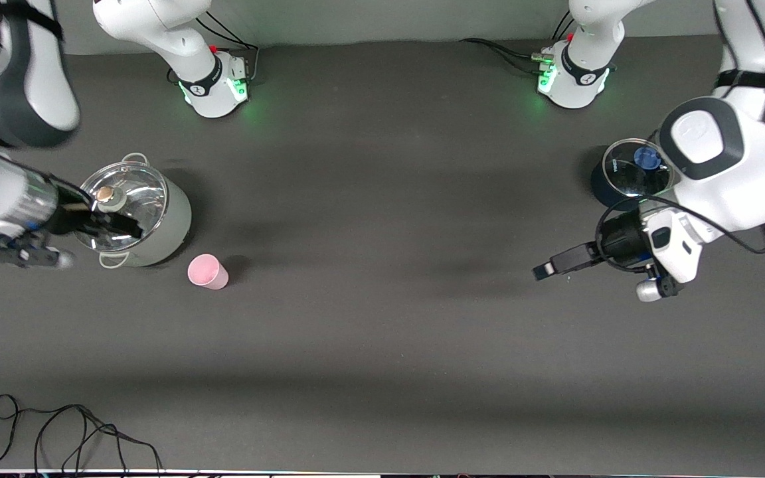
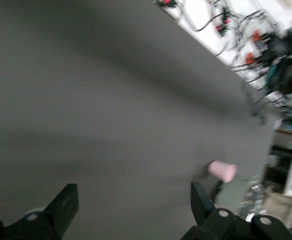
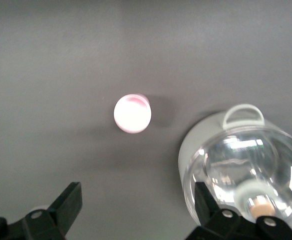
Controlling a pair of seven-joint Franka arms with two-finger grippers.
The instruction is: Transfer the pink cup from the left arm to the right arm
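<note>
The pink cup (image 1: 208,271) stands upright on the dark table, beside the grey pot (image 1: 157,232) and a little nearer to the front camera, with nothing touching it. Over that pot's glass lid hangs my right gripper (image 1: 120,229), open and empty. From the right wrist view the pink cup (image 3: 132,113) shows from above, apart from the open right gripper (image 3: 136,205). My left gripper (image 1: 545,269) hangs open and empty over bare table at the left arm's end. The left wrist view has the pink cup (image 2: 222,170) far off, past the open left gripper (image 2: 133,205).
The grey pot (image 3: 245,165) carries a glass lid with a brass knob (image 1: 104,194). A dark blue pot with a glass lid (image 1: 631,174) stands by the left arm. A black cable (image 1: 57,431) lies at the table edge nearest the front camera.
</note>
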